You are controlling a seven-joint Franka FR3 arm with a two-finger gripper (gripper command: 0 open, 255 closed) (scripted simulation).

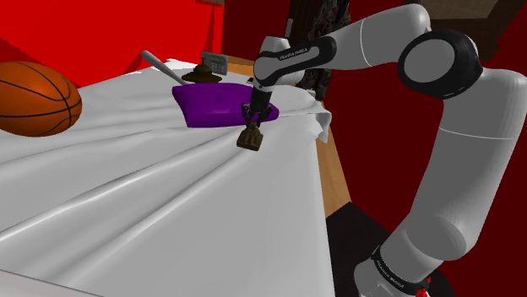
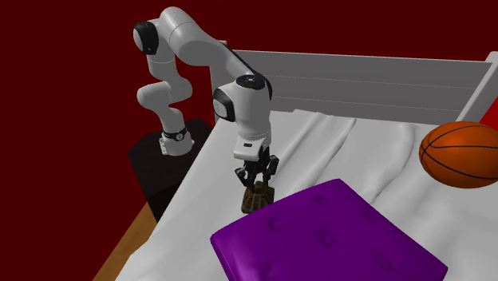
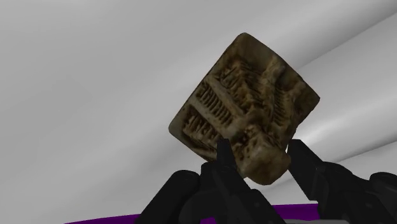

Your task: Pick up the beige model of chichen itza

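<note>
Our claw [image 3: 261,162] is nearly closed, pinching only a corner of the brown temple model [image 3: 245,102]; we reckon it could twist loose.

a bed [image 1: 160,219] draped in a rumpled white sheet carries everything. in the shoulder view an orange basketball [image 1: 34,97] rests at its ten o'clock edge, a purple cushion [image 1: 211,103] lies at twelve, and just behind the cushion sits a small dark brown object [image 1: 203,76].
</note>
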